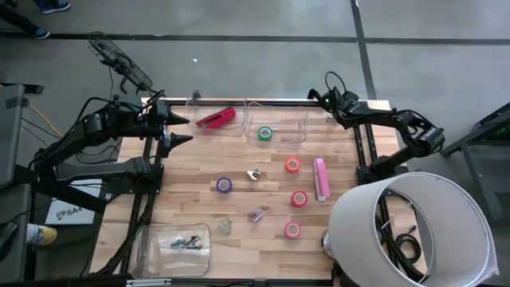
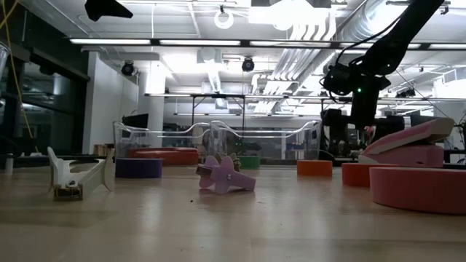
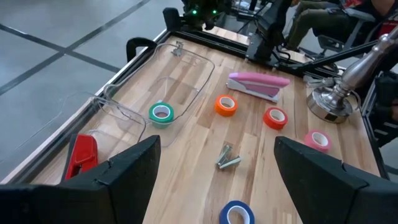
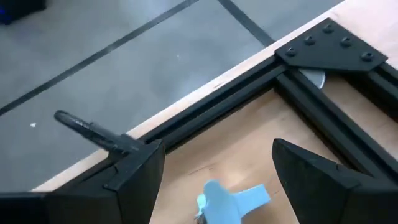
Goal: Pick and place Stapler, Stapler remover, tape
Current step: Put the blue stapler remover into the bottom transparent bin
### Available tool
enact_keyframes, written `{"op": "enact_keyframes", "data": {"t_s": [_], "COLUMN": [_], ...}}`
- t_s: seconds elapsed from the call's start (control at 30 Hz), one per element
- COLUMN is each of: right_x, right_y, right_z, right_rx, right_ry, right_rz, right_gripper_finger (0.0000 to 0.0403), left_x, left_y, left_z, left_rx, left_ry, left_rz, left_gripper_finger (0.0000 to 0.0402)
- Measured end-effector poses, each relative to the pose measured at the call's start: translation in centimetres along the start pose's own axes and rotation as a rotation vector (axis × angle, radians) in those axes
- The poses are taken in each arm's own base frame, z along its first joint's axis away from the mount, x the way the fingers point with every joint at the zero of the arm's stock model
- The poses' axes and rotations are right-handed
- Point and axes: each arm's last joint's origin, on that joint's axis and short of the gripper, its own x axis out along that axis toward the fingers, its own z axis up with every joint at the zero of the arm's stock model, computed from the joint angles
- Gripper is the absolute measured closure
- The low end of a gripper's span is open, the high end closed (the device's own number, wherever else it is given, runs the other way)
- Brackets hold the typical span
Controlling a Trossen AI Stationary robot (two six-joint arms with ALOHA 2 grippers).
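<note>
Both arms are hanging at the table's 12 o'clock edge, the left gripper (image 1: 177, 129) at about 10 o'clock and the right gripper (image 1: 317, 96) at about 1 o'clock. Each claw is gripping nothing, the left standing wide open and the right part open, low and moving, so I judge a pick is under way.

The clear plastic trays at 12 o'clock are evidently serving as sorting bins: the red stapler (image 1: 215, 119) is lying in the left tray (image 1: 194, 104) and the green tape (image 1: 264, 133) in the right tray (image 1: 296, 131).

The pink stapler (image 1: 320, 178), long and smooth, is lying loose on the bare wood at 3 o'clock. Three red-pink tape rolls (image 1: 292, 165) are sitting around it, and the purple tape (image 1: 225, 185) near the centre; all are short, flat rings. A metal remover (image 1: 254, 174) and a lilac remover (image 1: 256, 214) are lying mid-table, small and pronged. Another clear tray (image 1: 151, 255) at 7 o'clock is holding dark removers.
</note>
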Motion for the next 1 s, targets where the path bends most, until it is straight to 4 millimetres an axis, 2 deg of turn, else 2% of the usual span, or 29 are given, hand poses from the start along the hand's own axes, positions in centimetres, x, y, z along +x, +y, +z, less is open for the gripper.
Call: {"op": "enact_keyframes", "data": {"t_s": [0.17,0.3,0.53,1.0], "right_x": [0.5,1.0,1.4,1.0], "right_y": [0.5,1.2,1.7,1.3], "right_z": [-1.1,-1.6,-2.7,-3.7], "right_rx": [-0.094,-0.103,-0.225,-0.474], "right_ry": [0.022,0.032,0.134,0.404], "right_rz": [-0.009,0.000,-0.005,0.087], "right_gripper_finger": [0.0114,0.0114,0.0114,0.0114], "left_x": [0.0,0.0,0.0,0.0], "left_y": [0.0,0.0,0.0,0.0], "left_z": [0.0,0.0,-0.2,-0.3], "left_rx": [0.003,0.008,0.007,0.037], "left_ry": [0.001,0.002,0.024,0.028], "left_rz": [0.000,0.000,0.002,0.001], "left_gripper_finger": [0.0092,0.0092,0.0092,0.0092]}}
